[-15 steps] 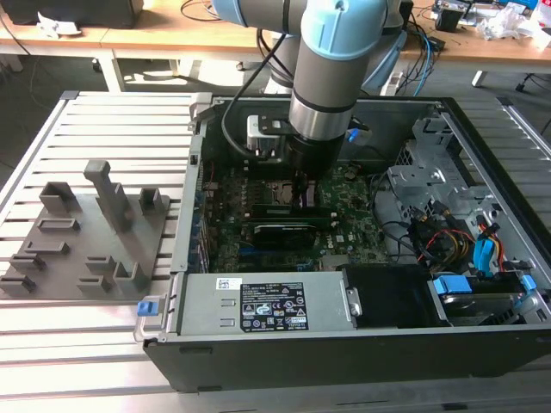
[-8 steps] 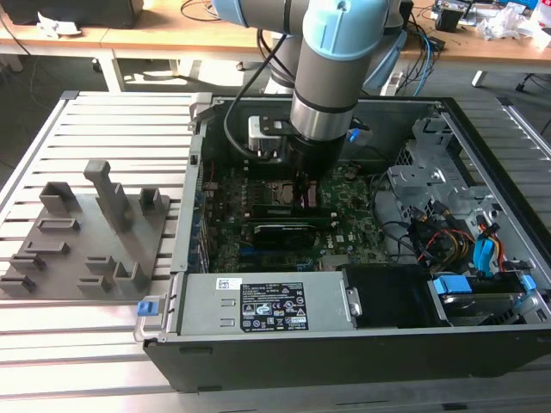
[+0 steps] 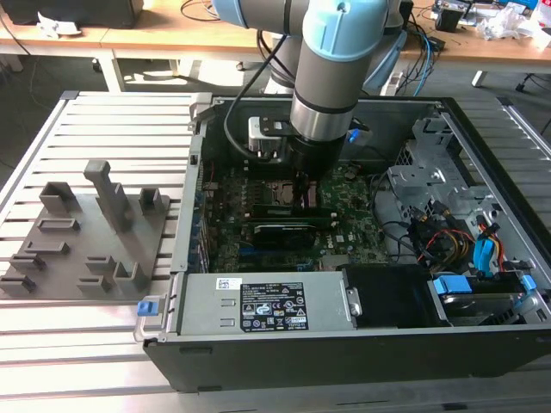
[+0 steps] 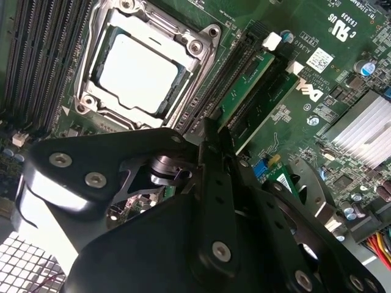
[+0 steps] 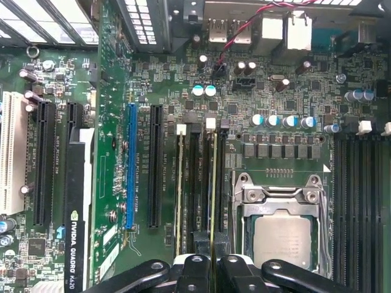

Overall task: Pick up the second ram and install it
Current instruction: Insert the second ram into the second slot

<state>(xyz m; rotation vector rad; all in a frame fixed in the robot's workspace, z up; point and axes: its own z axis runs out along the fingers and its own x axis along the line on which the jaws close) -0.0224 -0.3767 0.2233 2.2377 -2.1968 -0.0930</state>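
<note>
One robot arm reaches down into an open computer case (image 3: 482, 344), its gripper (image 5: 212, 264) lowered over the motherboard (image 5: 263, 97). In the first wrist view the two black fingers (image 5: 194, 268) sit close together, pinched on the top edge of the second ram (image 5: 212, 189), a thin green stick standing on edge in a slot that runs straight out from the fingertips. Just beside it, on the side away from the processor, another ram stick (image 5: 180, 189) stands in a neighbouring slot. The square CPU socket (image 5: 282, 235) with its silver-capped chip lies just beside the gripper on the other side. In the second wrist view the second ram (image 4: 241, 91) stretches away from the fingertips, parallel to the socket's edge. Well apart from the gripper, outside the case, grey plastic holder blocks (image 3: 86, 232) stand on a slatted table (image 3: 103, 116).
</note>
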